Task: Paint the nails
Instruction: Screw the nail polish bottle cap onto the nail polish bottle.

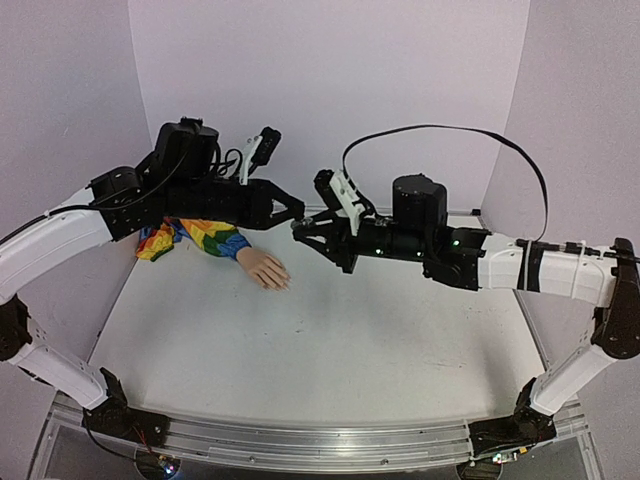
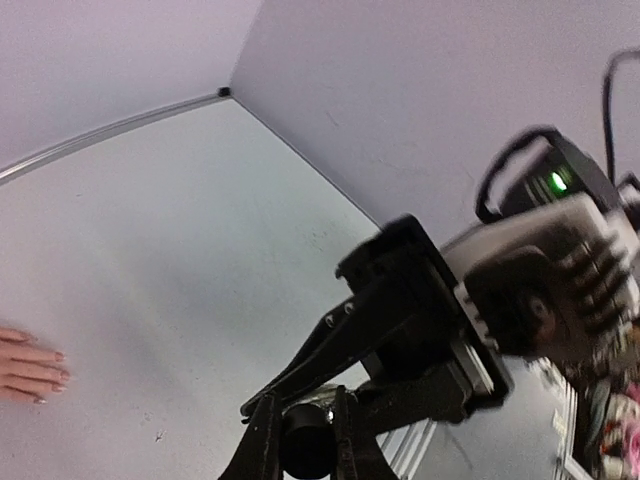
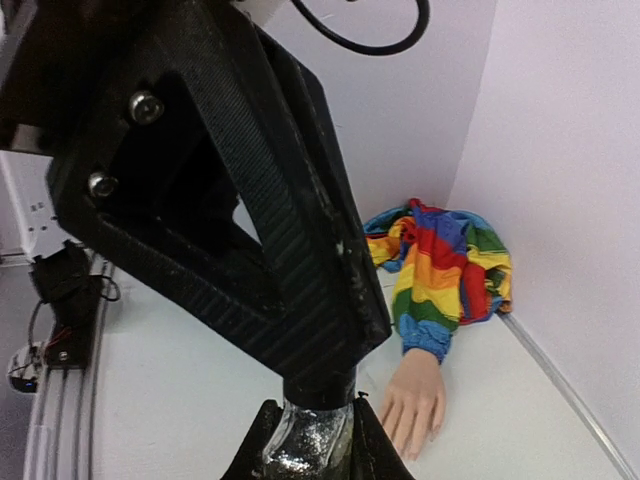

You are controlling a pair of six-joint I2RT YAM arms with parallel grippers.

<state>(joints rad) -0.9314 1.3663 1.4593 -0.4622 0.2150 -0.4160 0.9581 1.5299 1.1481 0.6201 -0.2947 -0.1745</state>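
Silvery glitter bottle sits clenched in the right tool, its cap pinched by the left tool. Opening seems barely begun; the nails all await paint.

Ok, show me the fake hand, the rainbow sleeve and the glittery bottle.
fake hand (image 3: 412, 388), right wrist view, back of the hand.
rainbow sleeve (image 3: 440, 268), right wrist view, middle of the striped fabric.
glittery bottle (image 3: 308, 442), right wrist view, its sparkly clear body.
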